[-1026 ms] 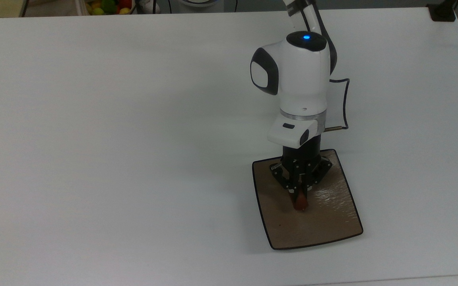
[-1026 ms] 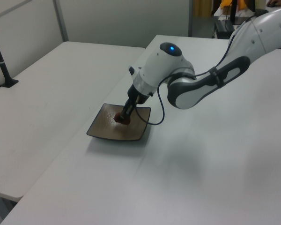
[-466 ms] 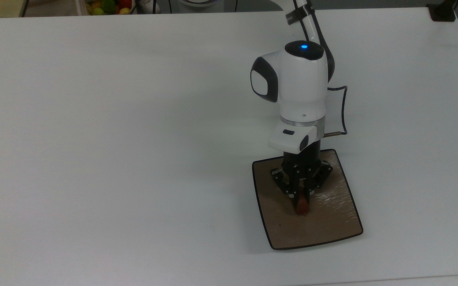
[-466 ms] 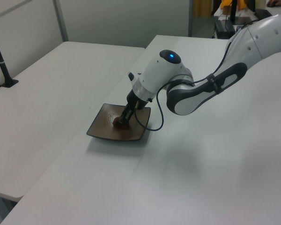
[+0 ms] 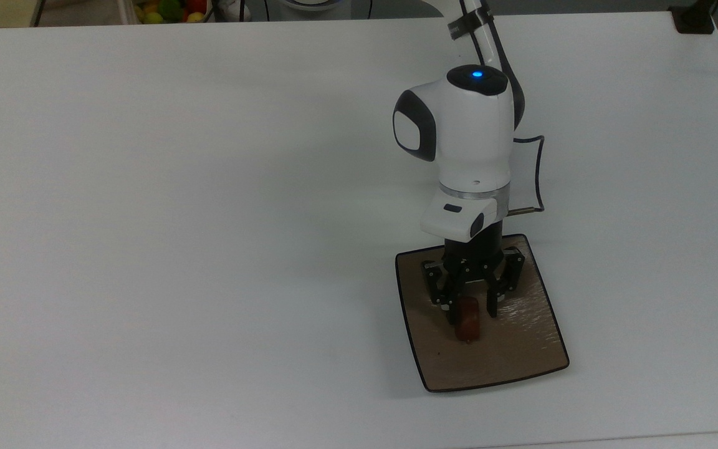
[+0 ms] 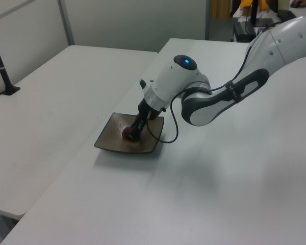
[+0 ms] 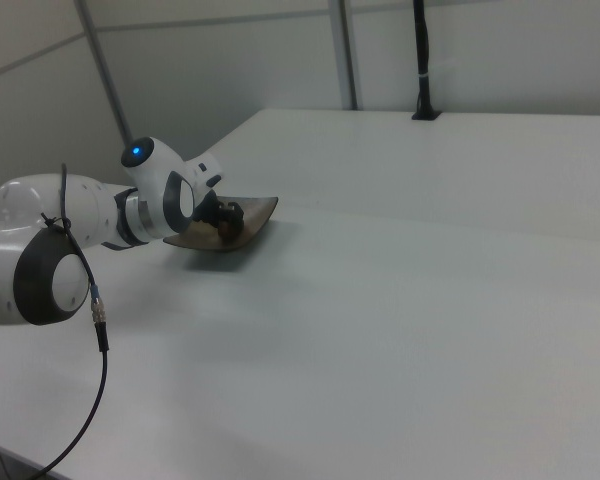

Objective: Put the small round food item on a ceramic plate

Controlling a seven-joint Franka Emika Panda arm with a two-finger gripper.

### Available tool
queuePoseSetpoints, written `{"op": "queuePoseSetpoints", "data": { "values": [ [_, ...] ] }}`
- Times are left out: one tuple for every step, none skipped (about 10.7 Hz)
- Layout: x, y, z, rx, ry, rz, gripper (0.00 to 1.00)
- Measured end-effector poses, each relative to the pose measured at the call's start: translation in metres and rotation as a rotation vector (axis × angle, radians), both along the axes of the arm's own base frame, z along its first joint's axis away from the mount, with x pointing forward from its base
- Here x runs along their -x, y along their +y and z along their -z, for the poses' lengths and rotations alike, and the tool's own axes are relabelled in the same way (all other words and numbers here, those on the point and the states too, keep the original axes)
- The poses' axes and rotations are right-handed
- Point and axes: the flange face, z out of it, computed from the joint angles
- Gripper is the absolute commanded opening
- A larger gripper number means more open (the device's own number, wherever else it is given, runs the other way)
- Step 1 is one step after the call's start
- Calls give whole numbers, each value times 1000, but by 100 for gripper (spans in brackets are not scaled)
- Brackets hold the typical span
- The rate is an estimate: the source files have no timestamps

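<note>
White table [image 5: 209,218] w/ ceramic plate [image 5: 521,355]: small round food item [image 5: 467,318] lies between spread gripper [image 5: 472,310] fingers, seemingly released.

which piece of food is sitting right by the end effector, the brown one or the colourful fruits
The small reddish-brown lump, lying on the tan plate between the open fingers of the end effector. The yellow, green and red fruits sit far off at the top view's upper edge.

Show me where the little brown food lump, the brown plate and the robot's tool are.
small round food item [image 5: 467,318], top view, middle of its top.
ceramic plate [image 5: 521,349], top view, bare surface near its lower right corner.
tool [image 5: 472,309], top view, midway between its open fingertips.
</note>
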Motion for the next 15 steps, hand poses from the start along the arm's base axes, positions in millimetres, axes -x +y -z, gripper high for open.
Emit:
{"op": "queuePoseSetpoints", "data": {
  "values": [
    [0,0,0,0,0,0,94],
    [0,0,0,0,0,0,100],
    [0,0,0,0,0,0,100],
    [-1,0,-2,-2,-4,0,100],
    [-1,0,-8,-4,-11,1,100],
    [-2,-1,-19,-9,-25,3,100],
    [-1,-4,-35,-14,-39,7,100],
    [0,-11,-56,-9,-39,20,100],
    [4,-20,-77,9,-15,42,100],
    [9,-33,-103,35,29,74,100],
    [17,-49,-131,62,80,109,100],
    [29,-66,-162,85,134,146,100],
    [44,-81,-190,84,190,182,100],
    [62,-95,-217,71,254,213,100],
    [82,-109,-243,61,320,241,100]
  ]
}}
